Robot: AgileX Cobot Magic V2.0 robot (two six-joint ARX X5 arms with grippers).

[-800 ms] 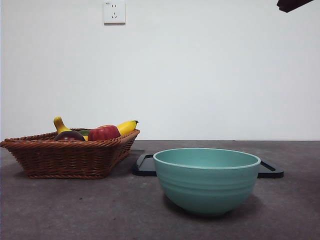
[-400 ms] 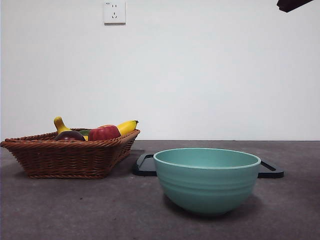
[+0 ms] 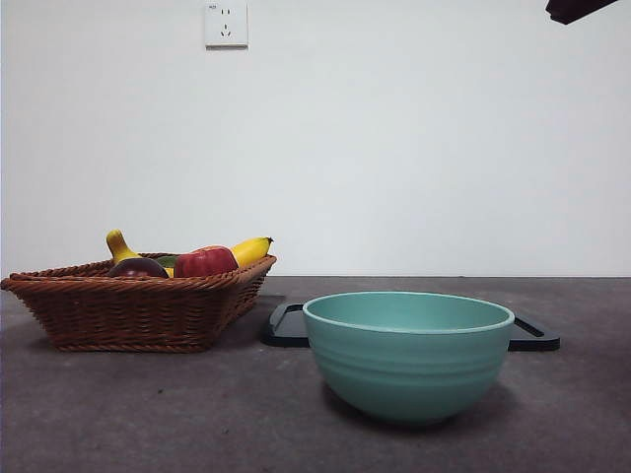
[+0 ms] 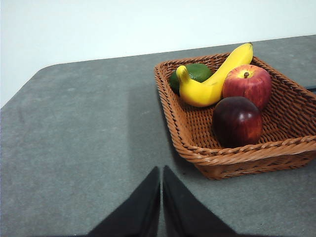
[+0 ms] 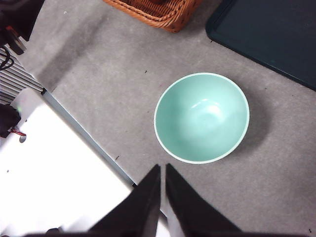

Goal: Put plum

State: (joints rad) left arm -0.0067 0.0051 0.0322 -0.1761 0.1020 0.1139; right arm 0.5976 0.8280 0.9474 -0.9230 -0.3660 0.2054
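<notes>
Plum is seen right of centre in the left wrist view, in the basket, beyond the closed, empty left gripper; nearer arm judged left.

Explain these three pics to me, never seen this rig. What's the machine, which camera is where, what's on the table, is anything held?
It is a two-armed robot at a table, each arm ending in a gripper of two black jaws. One picture is from a low camera at table height; the other two are from cameras on the arms' wrists, looking down past the jaws.

The left gripper hangs above the bare table near a wicker basket, jaws shut and holding nothing. In the basket lie the dark plum, a red apple, a banana and a green fruit.

The right gripper, also shut and empty, hangs high above a teal bowl, which is empty. Behind the bowl lies a dark tray.
</notes>
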